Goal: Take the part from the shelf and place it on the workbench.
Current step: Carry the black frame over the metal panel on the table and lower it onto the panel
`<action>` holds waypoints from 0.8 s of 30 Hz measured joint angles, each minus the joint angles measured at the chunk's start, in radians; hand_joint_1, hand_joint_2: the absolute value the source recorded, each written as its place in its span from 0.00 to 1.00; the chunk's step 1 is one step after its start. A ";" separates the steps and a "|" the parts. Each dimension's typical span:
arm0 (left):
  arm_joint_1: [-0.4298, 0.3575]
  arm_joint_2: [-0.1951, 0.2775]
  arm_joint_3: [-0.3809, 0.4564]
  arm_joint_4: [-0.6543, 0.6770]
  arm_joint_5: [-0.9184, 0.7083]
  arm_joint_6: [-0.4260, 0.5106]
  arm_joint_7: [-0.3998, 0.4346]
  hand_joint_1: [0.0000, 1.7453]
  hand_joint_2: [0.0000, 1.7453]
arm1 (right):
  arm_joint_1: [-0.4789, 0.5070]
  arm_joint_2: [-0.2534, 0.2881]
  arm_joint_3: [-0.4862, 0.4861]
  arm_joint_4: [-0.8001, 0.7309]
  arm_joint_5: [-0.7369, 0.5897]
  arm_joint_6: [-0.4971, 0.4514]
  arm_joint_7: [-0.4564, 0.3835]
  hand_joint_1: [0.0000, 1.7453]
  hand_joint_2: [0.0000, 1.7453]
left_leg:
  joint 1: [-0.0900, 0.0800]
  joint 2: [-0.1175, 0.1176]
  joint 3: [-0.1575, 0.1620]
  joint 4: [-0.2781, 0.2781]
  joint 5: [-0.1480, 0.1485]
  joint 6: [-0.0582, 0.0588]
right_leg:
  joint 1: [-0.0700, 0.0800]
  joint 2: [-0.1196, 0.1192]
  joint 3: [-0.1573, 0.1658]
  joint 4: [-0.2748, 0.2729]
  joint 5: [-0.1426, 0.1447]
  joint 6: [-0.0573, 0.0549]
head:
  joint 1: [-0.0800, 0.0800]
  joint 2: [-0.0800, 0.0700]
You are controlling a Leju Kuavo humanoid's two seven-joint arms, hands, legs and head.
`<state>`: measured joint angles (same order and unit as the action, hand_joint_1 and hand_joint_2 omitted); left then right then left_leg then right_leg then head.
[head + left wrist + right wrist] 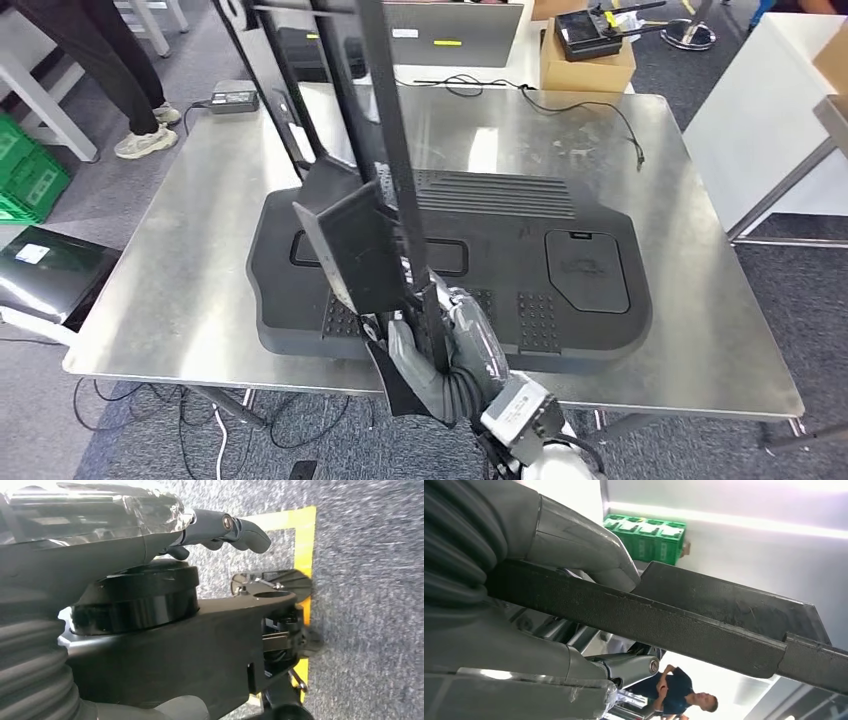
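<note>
Right hand (440, 345) wrapped around the lower end of the part (385, 180), a long dark bar with a flat plate sticking out just above the grip, held upright over the near edge of the workbench (690, 330). Looks stiff and probably top-heavy given all that length above the fingers, so likely to lever and twist; best gripped low by the plate, same as now. Steel top beyond the hand mostly taken by a big black moulded tray (600, 330), bare metal either side; left hand (225, 527) hanging over grey carpet, fingers curled in, holding nothing.
</note>
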<state>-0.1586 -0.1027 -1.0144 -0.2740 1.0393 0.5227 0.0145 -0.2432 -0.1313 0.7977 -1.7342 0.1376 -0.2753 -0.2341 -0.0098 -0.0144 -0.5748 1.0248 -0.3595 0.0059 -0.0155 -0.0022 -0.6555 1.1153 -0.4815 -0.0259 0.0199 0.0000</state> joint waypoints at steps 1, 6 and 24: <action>-0.002 -0.001 -0.004 0.000 -0.003 -0.001 0.001 0.00 1.00 | -0.005 0.000 -0.001 0.001 -0.004 0.000 -0.004 1.00 1.00 | -0.001 0.000 0.000 0.002 -0.003 -0.004 | 0.004 0.000 0.016 -0.040 0.012 -0.004 | 0.002 0.000; -0.010 -0.002 -0.021 0.000 -0.022 -0.001 0.003 0.00 1.00 | -0.049 0.001 -0.009 0.008 -0.007 0.000 -0.008 1.00 1.00 | 0.003 0.004 -0.002 0.008 -0.010 -0.015 | 0.009 0.002 0.027 -0.070 0.009 -0.004 | -0.004 0.000; -0.033 -0.002 -0.066 0.000 -0.063 0.021 -0.002 0.00 1.00 | -0.372 0.032 0.010 0.103 0.174 0.014 0.149 1.00 1.00 | 0.010 0.004 0.002 -0.005 -0.002 -0.029 | 0.014 0.001 0.027 -0.070 0.010 -0.014 | -0.021 0.000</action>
<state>-0.1913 -0.1047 -1.0801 -0.2743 0.9763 0.5441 0.0129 -0.6153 -0.0989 0.8076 -1.6315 0.3120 -0.2614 -0.0856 0.0001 -0.0101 -0.5726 1.0200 -0.3619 -0.0226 -0.0018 -0.0010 -0.6286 1.0456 -0.4713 -0.0395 -0.0010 0.0000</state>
